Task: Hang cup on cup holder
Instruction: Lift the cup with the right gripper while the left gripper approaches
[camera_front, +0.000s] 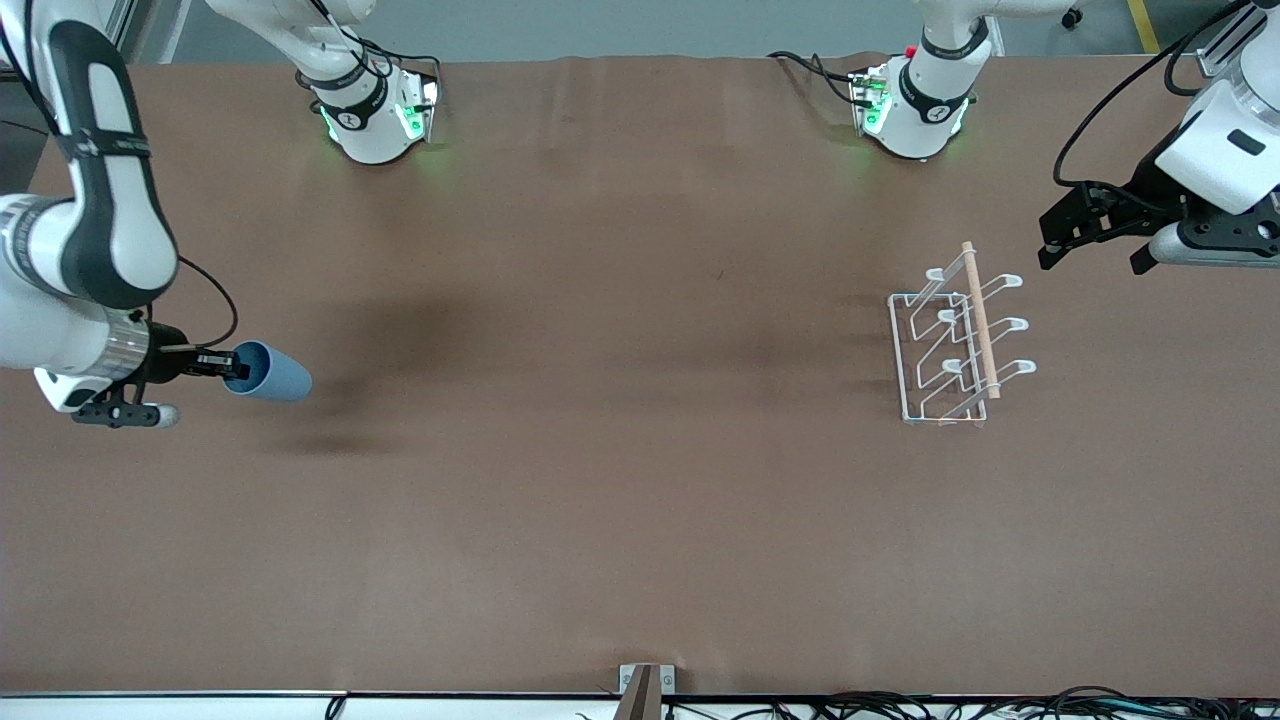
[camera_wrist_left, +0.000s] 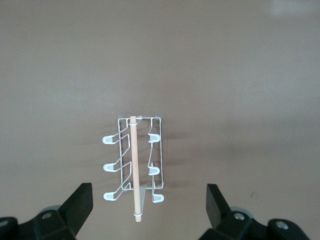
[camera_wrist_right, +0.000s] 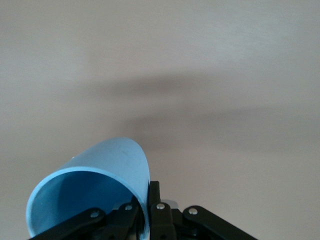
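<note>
The light-blue cup (camera_front: 270, 373) hangs on its side above the table at the right arm's end, its open mouth toward the gripper. My right gripper (camera_front: 232, 365) is shut on the cup's rim (camera_wrist_right: 145, 200), one finger inside the mouth and one outside. The white wire cup holder (camera_front: 957, 335) with its wooden rod (camera_front: 980, 320) stands on the table toward the left arm's end. My left gripper (camera_front: 1045, 245) hovers open beside the holder, with the cup holder (camera_wrist_left: 134, 165) in sight between its spread fingers (camera_wrist_left: 77, 205) and nothing held.
The brown table (camera_front: 620, 450) stretches wide between cup and holder. Both arm bases (camera_front: 375, 110) stand along the edge farthest from the front camera. Cables (camera_front: 1000, 705) and a small bracket (camera_front: 645, 685) lie at the nearest edge.
</note>
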